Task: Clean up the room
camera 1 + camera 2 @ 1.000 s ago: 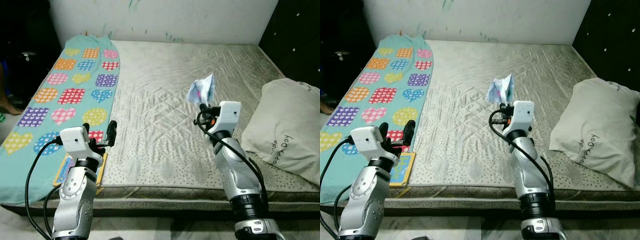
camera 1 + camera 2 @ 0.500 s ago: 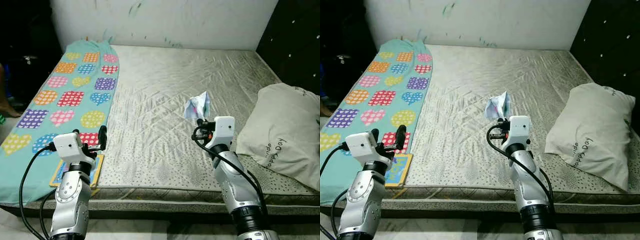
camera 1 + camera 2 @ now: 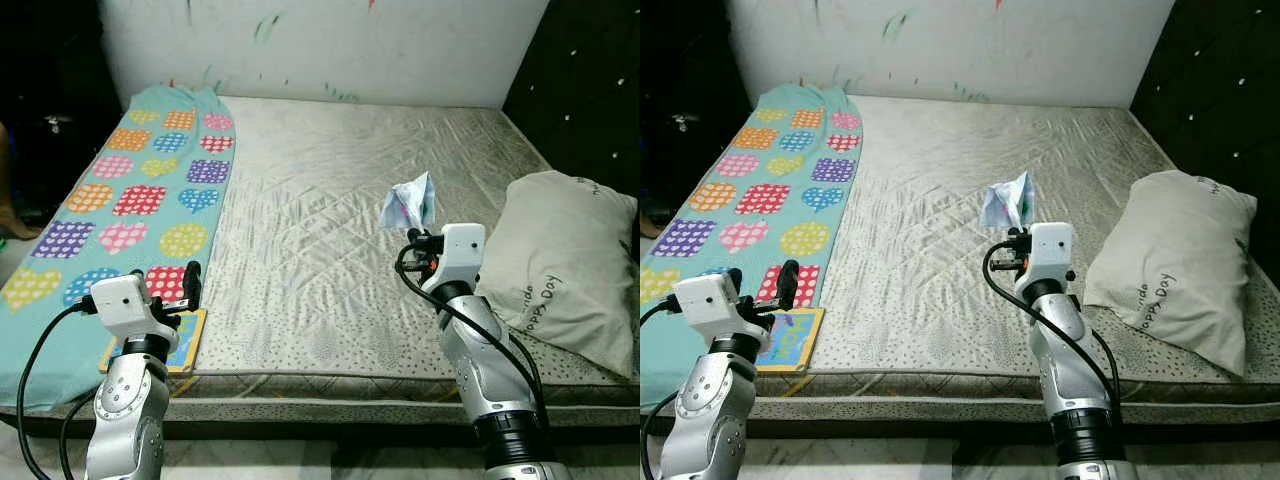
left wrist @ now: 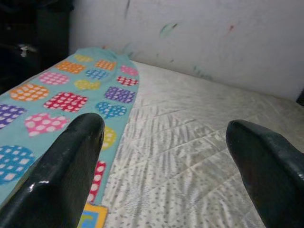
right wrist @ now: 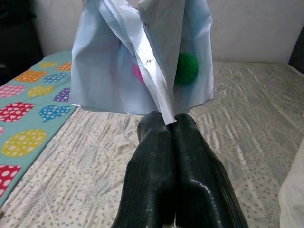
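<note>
Right gripper (image 5: 170, 124) pinches crumpled paper (image 5: 142, 57) upright (long axis vertical); left gripper (image 4: 164, 137) spread.

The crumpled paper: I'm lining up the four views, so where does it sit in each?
Left eye: crumpled paper above the right gripper.
Right eye: right of centre.
Right wrist: pinched at the fingertips.
Left wrist: not there.
Shared landmark: heart-patterned blanket.

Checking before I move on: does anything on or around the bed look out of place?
A colourful book lies at the mattress edge beside the left gripper. The pillow sits askew. The right gripper pinches crumpled paper.
</note>
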Controlling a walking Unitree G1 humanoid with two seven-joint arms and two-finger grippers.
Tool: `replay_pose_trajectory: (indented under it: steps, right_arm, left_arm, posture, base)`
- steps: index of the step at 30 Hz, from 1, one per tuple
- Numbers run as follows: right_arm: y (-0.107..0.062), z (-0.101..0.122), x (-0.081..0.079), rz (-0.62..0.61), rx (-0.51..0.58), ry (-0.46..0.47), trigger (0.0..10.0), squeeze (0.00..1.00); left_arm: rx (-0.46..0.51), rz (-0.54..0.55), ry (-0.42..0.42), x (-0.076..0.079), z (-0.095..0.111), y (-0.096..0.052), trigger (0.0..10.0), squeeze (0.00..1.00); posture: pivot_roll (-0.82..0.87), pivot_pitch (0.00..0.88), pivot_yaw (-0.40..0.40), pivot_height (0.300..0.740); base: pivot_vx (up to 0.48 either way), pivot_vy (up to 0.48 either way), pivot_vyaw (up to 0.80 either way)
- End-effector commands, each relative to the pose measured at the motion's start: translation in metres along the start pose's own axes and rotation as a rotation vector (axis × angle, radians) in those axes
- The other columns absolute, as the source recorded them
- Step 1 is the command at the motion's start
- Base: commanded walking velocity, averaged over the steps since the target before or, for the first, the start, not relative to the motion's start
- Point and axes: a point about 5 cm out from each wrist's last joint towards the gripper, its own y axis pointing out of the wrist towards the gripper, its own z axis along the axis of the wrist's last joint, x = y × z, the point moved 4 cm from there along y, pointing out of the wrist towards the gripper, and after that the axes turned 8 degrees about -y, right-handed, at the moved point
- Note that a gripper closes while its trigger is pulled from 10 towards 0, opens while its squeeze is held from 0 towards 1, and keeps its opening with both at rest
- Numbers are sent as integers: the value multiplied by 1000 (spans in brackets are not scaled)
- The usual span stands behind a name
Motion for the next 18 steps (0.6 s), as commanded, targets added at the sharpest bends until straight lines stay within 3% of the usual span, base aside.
replay_pose_trajectory:
  steps: [1, 7, 15, 18]
  right_arm:
    - [-3, 1, 0, -12, -2, 16, 10000, 0]
    - [-5, -1, -9, 30, -12, -4, 10000, 0]
    - [-5, -2, -7, 22, -19, -9, 10000, 0]
    - [-5, -3, -5, 14, -23, 0, 10000, 0]
  left_arm:
    - [5, -19, -8, 7, 4, -1, 10000, 0]
    - [0, -29, -22, 12, 6, -2, 10000, 0]
    - [-29, -60, -16, 14, 6, -6, 10000, 0]
    - [-34, -61, -24, 14, 5, -7, 10000, 0]
  posture:
    - [5, 24, -53, 740]
    - [20, 37, -61, 740]
    - [30, 49, -56, 740]
    - [30, 44, -59, 740]
  base:
    - [0, 0, 0]
    - [0, 0, 0]
    - [0, 0, 730]
    - [0, 0, 0]
